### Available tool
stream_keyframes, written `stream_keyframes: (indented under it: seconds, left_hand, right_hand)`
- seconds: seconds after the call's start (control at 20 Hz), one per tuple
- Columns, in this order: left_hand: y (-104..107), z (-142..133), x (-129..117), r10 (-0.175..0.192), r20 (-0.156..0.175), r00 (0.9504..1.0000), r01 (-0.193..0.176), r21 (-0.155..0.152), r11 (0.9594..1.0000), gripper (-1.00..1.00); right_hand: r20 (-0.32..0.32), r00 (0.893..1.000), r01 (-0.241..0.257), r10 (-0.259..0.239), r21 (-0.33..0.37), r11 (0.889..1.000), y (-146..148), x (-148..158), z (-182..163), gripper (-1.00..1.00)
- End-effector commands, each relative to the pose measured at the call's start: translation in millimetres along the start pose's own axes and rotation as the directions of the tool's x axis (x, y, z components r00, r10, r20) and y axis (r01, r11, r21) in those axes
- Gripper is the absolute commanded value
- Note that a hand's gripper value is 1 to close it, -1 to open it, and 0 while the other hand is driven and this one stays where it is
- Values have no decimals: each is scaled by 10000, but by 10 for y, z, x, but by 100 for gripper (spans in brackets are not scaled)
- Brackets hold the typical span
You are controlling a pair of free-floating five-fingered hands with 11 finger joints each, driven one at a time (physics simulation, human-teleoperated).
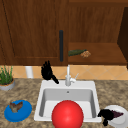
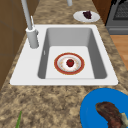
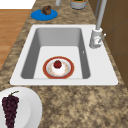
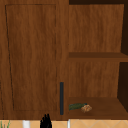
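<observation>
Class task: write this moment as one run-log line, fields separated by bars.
left hand: open, raised by faucet | right hand: in the air, clear of grapes plate | sink: plate with strawberry

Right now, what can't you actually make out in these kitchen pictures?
- Front view: a red ball hides the sink floor.
- Front view: right hand covers part of the grapes; its grip is unclear.
- Left side view: the blue plate is cut off by the edge.

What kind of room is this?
It looks like a kitchen. There is a white sink with a tap in a stone-look counter, a wooden wall cabinet above, and grapes on a plate.
</observation>
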Motion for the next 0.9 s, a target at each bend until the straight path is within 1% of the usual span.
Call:
stream_keyframes:
  seconds: [0.0,0.15,0.2,0.25,0.3,0.35,0.45,0.85]
  left_hand:
    - [124,-304,170,-469,63,9989,464,605,9971,-100]
    - [161,-493,270,-359,18,9994,357,783,9963,-100]
    - [164,-544,299,-314,-24,9995,315,891,9955,-100]
    - [178,-596,337,-282,-114,9995,292,975,9948,-100]
    - [171,-615,358,-278,-255,9993,305,1128,9931,-100]
    - [163,-613,376,-139,-428,9990,194,1290,9915,-100]
    - [164,-633,399,-31,-598,9982,108,1280,9917,-100]
    - [187,-752,563,33,-697,9976,65,1404,9901,-100]
  right_hand:
    - [0,10000,0,0,0,10000,0,0,0,0]
    - [0,10000,0,0,0,10000,0,0,0,0]
    - [0,10000,0,0,0,10000,0,0,0,0]
    - [0,10000,0,0,0,10000,0,0,0,0]
    - [0,10000,0,0,0,10000,0,0,0,0]
    - [0,10000,0,0,0,10000,0,0,0,0]
    - [0,10000,0,0,0,10000,0,0,0,0]
    - [0,10000,0,0,0,10000,0,0,0,0]
